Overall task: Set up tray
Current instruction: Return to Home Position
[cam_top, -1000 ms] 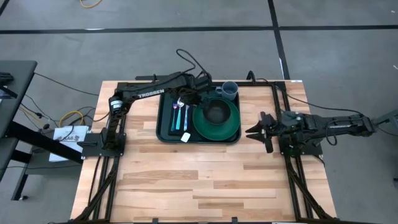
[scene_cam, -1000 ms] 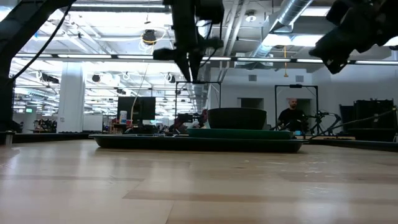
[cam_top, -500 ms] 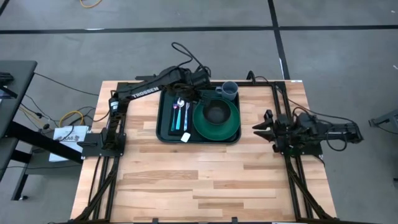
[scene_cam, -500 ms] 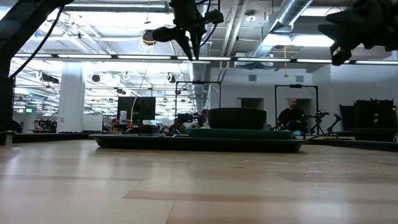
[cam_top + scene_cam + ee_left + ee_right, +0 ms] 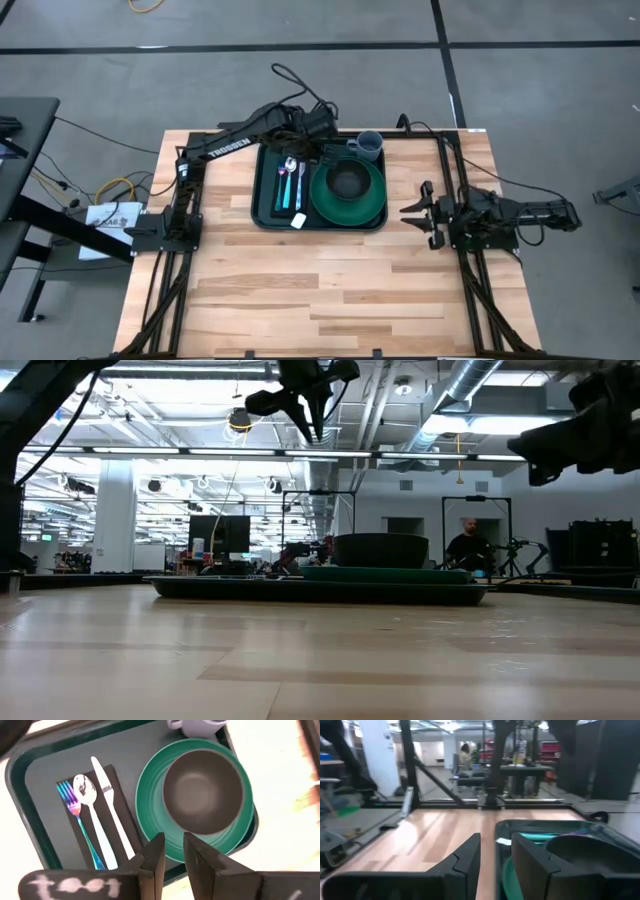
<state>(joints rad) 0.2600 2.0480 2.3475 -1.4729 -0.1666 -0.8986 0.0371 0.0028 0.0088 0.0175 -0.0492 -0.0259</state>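
The dark green tray [image 5: 264, 205] lies flat on the far half of the table, also seen side-on in the low view [image 5: 320, 590]. On it a black napkin [image 5: 117, 795] carries a fork [image 5: 72, 810], a spoon [image 5: 85, 790] and a knife [image 5: 112, 810]. Beside them a dark bowl [image 5: 202, 790] sits in a round green plate [image 5: 150, 805]. A grey mug [image 5: 368, 146] stands at the tray's far right corner. My left gripper [image 5: 172, 842] hovers high over the tray's far part, open by a narrow gap. My right gripper [image 5: 408, 211] hangs to the right of the tray, open by a narrow gap.
Bare wooden table [image 5: 320, 290] stretches from the tray to the near edge. The arms' black base frames [image 5: 165, 240] run along the left and right sides. Cables [image 5: 300, 95] loop over the left arm beyond the far edge. A person [image 5: 467, 545] stands far back in the room.
My left gripper has risen from just above the cutlery, drawn back toward the table's far edge and turned slightly. My right gripper has stayed in about the same place but tipped closer to level. The tray and its things stayed put.
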